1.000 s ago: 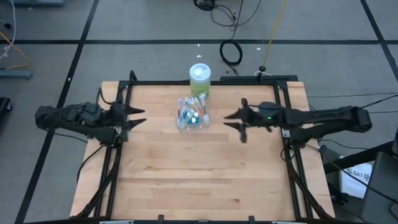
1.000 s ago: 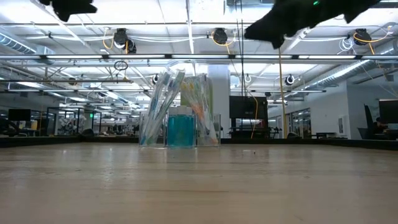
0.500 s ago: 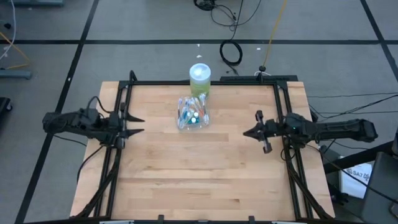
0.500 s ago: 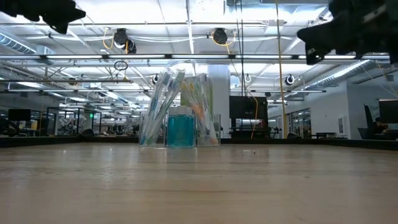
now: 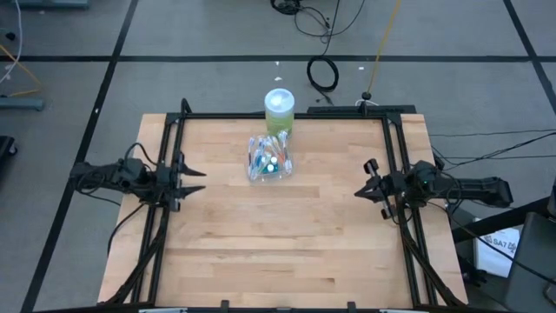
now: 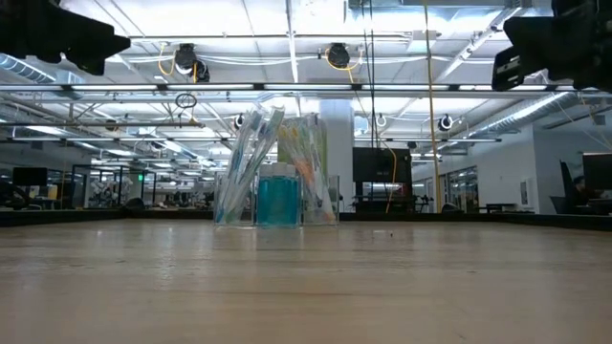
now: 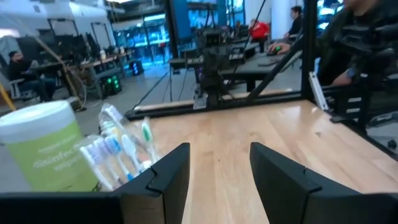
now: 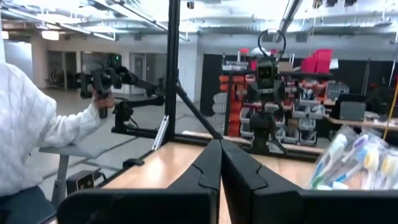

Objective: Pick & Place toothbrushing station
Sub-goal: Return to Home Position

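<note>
Many slim toothbrushes [image 6: 247,158] fill clear plastic cup [image 6: 323,212].

The table [image 5: 278,252] is pale planked wood, smooth with a soft sheen; its frame [image 5: 287,115] is black matt metal; the cup [image 5: 254,171] is clear glossy plastic; the green container [image 7: 43,155] looks matt, its pale lid [image 5: 279,101] smooth plastic.

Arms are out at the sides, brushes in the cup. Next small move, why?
Probably just fold both arms into home. The toothbrushes stand in the clear cup, the left end effector is open and empty, the right end effector shut on nothing, both at the side edges of the table.
</note>
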Robot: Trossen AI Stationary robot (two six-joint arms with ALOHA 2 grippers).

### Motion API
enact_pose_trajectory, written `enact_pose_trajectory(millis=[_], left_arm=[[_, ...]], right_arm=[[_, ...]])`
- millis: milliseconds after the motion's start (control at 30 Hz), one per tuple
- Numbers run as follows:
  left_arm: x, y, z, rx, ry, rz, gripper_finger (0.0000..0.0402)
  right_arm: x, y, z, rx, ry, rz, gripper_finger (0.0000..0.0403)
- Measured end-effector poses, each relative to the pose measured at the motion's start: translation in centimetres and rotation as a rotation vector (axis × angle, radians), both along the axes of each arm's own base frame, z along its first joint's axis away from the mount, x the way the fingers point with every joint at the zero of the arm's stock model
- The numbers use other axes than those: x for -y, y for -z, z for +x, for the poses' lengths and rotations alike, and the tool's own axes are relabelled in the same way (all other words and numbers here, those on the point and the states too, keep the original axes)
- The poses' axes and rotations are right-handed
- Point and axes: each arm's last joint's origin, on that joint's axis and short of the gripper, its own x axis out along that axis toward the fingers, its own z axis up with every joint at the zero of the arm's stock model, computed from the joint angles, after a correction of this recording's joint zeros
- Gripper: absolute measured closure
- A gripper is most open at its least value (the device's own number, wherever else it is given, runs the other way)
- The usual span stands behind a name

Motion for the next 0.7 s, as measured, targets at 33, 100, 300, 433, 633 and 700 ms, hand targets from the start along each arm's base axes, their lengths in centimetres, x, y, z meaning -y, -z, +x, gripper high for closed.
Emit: enact_pose_trajectory(millis=[33,100,300,433,633,700], left_arm=[[0.0,0.1,0.0,0.007,0.009,0.005,0.0227],[0.1,0.5,0.1,0.008,0.023,0.006,0.0227],[0.2,1.5,0.6,-0.012,0.029,0.014,0.0227],[0.3,2.5,1.0,-0.007,0.040,0.013,0.0227],[0.5,3.9,1.6,-0.004,0.072,-0.022,0.0227],[0.6,4.7,1.8,-0.012,0.086,-0.031,0.0227]], right_arm=[[0.0,0.1,-0.1,-0.004,0.000,0.000,0.0402],[0.0,0.1,-0.3,0.000,0.000,0.000,0.0402],[0.0,0.3,-0.5,-0.023,0.000,0.000,0.0402],[0.0,0.4,-0.5,-0.031,0.002,-0.006,0.0402],[0.0,0.6,-0.6,-0.043,0.004,0.000,0.0402],[0.0,0.6,-0.6,-0.042,0.003,-0.002,0.0403]])
